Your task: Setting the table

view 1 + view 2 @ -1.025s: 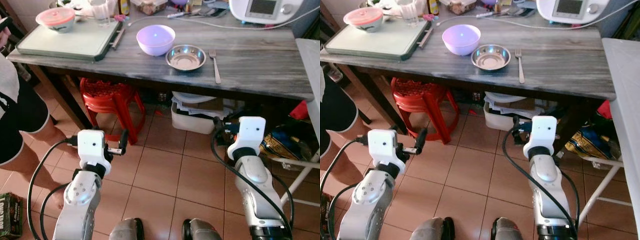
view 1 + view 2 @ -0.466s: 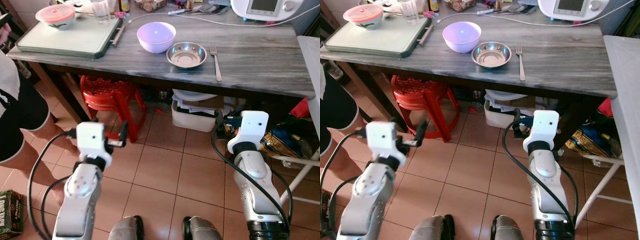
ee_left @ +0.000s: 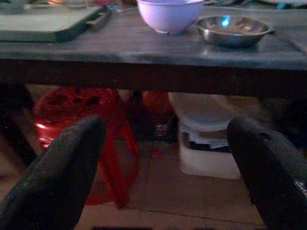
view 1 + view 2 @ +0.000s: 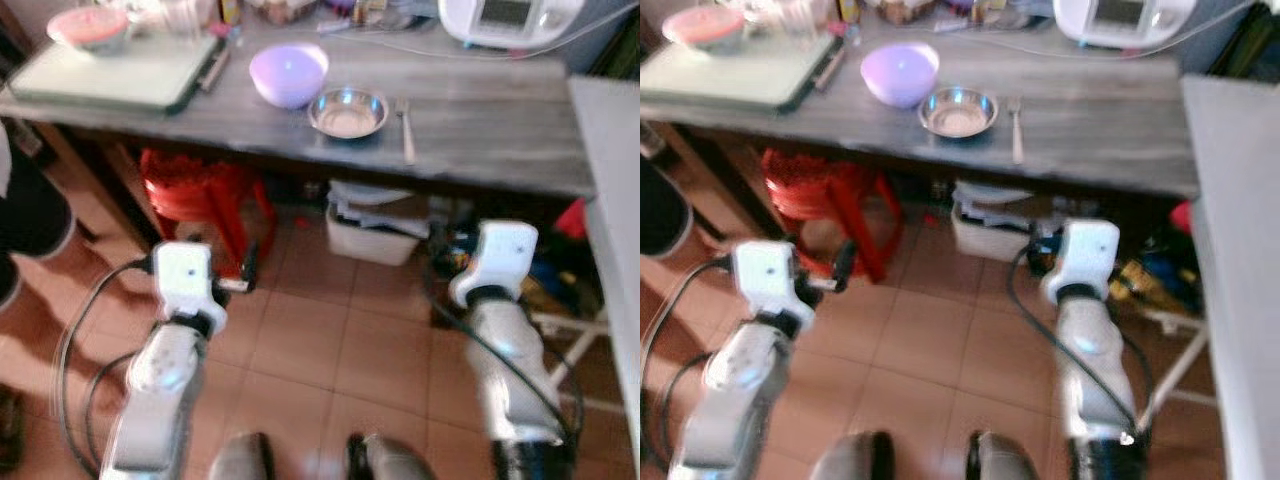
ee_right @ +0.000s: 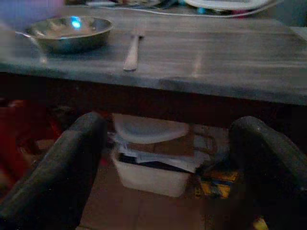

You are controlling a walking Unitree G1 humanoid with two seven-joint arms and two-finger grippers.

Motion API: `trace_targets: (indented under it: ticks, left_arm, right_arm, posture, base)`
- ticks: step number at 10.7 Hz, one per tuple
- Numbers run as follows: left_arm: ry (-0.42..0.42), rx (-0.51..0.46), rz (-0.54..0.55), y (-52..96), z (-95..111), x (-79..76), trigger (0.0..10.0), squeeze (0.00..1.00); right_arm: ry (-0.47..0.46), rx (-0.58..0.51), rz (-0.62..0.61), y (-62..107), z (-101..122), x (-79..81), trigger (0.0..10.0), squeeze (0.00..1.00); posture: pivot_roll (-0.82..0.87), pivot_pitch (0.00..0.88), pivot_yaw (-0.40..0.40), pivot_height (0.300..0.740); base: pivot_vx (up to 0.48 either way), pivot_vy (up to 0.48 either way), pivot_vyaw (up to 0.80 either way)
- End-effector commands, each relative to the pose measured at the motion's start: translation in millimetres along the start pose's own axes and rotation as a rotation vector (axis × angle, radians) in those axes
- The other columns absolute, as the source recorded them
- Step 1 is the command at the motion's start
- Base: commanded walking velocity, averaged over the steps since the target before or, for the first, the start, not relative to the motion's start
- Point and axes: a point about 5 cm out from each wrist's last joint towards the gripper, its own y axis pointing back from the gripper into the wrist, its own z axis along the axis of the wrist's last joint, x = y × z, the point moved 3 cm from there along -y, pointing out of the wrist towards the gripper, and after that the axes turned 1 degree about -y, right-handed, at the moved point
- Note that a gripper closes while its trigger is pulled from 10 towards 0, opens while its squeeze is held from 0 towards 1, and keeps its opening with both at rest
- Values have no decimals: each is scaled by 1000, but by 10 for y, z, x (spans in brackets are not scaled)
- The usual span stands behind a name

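Both sets of fingers hang above the level of the table [image 4: 480, 120], over the tiled floor [image 4: 330, 340], and hold nothing. The left fingers [image 3: 72, 172] stand spread wide apart, released; the left gripper [image 3: 163, 177] faces the table's front edge. The right fingers [image 5: 67, 163] are likewise spread and empty, the right gripper [image 5: 168, 172] aimed at the same edge further along.

Just beyond the left fingers, under the table, stands a red plastic stool [image 3: 81, 120]. Ahead of the right fingers, also under the table, sits a white storage box [image 5: 151, 163] with a lid and papers on it. A person's leg [image 4: 40, 230] is at the far left of the head views, outside the left arm.

Farther ahead, on the table top, a lilac bowl [image 3: 169, 13] sits ahead of the left fingers, with a small steel dish [image 3: 232, 29] just beside it. A fork [image 5: 133, 48] lies near the dish on its other side, ahead of the right fingers. Farther to the left lies a green cutting board [image 4: 110, 75] carrying a pink-lidded bowl [image 4: 90, 25]. At the far edge of the table stands a white appliance [image 4: 510, 18] with a cable. The head views are blurred.
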Motion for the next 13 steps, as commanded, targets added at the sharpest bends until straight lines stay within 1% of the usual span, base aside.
trace_targets:
  ticks: [1,3,5,7,12,13]
  left_arm:
    - [6,2,-2,9,-15,-15,10000,0]
    - [0,-6,9,-26,12,24,10000,0]
    - [-4,-19,13,-56,42,38,10000,0]
    - [-1,-25,9,-64,49,15,10000,0]
    - [5,-23,8,-45,39,-10,10000,0]
    - [5,-24,12,-49,43,-5,10000,0]
  right_arm:
    - [4,6,-4,-1,-16,-49,10000,0]
    - [10,-11,23,-29,27,17,10000,0]
    - [12,-42,57,-90,111,92,10000,0]
    - [3,-58,79,-130,154,131,10000,0]
    - [7,-57,106,-117,142,163,10000,0]
    - [6,-55,106,-115,135,166,10000,0]
  posture:
    - [2,147,42,740]
    - [0,164,45,740]
    - [-3,159,46,740]
    - [-3,161,40,740]
    - [-2,168,40,740]
    - [0,170,40,740]
  base:
    - [0,0,-669]
    - [0,0,-800]
    - [0,0,-800]
    - [0,-120,-697]
    - [0,-317,0]
    - [0,0,0]
